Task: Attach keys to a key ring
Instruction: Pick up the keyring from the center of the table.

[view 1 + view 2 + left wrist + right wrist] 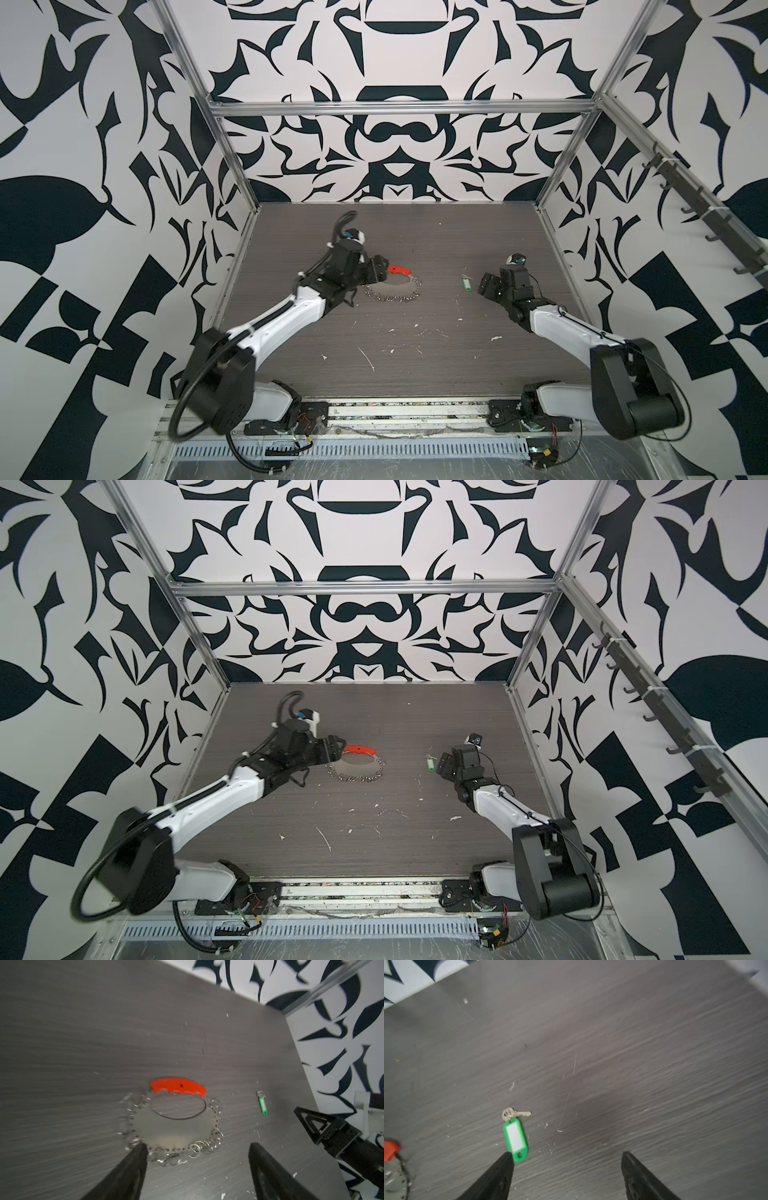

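Note:
The key ring (392,286) (358,767) lies flat on the dark table, left of centre, with a curved red segment (178,1086) at its far side and many small silver rings (195,1150) along its edge. My left gripper (380,268) (336,746) (197,1145) hovers at the ring's left edge, open and holding nothing. The keys (465,284) (429,764) (262,1105) lie to the right: a green tag (515,1139) with a small silver key (521,1114). My right gripper (484,284) (444,762) (566,1152) is open just right of the tag, one fingertip (506,1159) beside it.
Small white scraps (368,357) are scattered over the table's near half. Patterned walls with aluminium posts (552,183) close in three sides. A rail of dark hooks (706,216) runs along the right wall. The right arm's wrist (332,1132) shows in the left wrist view.

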You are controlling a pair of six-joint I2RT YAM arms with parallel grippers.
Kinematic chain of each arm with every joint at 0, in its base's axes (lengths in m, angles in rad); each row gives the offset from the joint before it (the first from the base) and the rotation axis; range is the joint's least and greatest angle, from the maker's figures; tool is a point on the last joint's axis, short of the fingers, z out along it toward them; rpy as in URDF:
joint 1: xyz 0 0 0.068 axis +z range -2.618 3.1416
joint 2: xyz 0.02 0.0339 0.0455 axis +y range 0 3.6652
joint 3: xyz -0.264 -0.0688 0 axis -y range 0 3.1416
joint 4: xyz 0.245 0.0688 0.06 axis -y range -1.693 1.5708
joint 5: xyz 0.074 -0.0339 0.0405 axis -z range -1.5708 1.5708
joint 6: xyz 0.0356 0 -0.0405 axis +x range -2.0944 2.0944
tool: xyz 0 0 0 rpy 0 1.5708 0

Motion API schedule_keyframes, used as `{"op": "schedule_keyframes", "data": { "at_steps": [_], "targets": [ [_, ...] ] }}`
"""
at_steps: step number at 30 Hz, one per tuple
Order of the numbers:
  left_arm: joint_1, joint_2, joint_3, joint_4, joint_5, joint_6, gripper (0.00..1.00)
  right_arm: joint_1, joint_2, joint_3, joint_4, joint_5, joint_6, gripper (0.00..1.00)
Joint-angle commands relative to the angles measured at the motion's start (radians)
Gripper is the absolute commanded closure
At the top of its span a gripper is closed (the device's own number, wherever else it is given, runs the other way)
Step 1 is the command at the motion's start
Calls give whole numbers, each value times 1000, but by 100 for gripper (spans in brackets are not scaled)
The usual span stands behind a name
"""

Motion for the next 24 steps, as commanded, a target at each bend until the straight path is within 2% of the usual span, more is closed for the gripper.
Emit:
{"op": "schedule_keyframes", "data": {
  "at_steps": [1, 3, 5, 8, 13, 24],
  "targets": [
    [-53, 122, 120, -15, -14, 36, 32, 25, -5, -63, 178, -9, 48, 24],
    [-73, 193, 172, -30, 0, 46, 40, 26, -17, -111, 279, -40, 77, 30],
    [-78, 245, 213, -35, 14, 52, 47, 36, -47, -114, 289, -36, 56, 37],
    [-84, 312, 265, -40, 52, 69, 53, 43, -50, -134, 356, -41, 59, 40],
    [-100, 391, 350, -85, 78, 112, 67, 43, -40, -122, 346, -53, 71, 42],
    [-121, 481, 375, -101, 98, 137, 73, 43, -44, -131, 358, -73, 93, 42]
  ]
}}
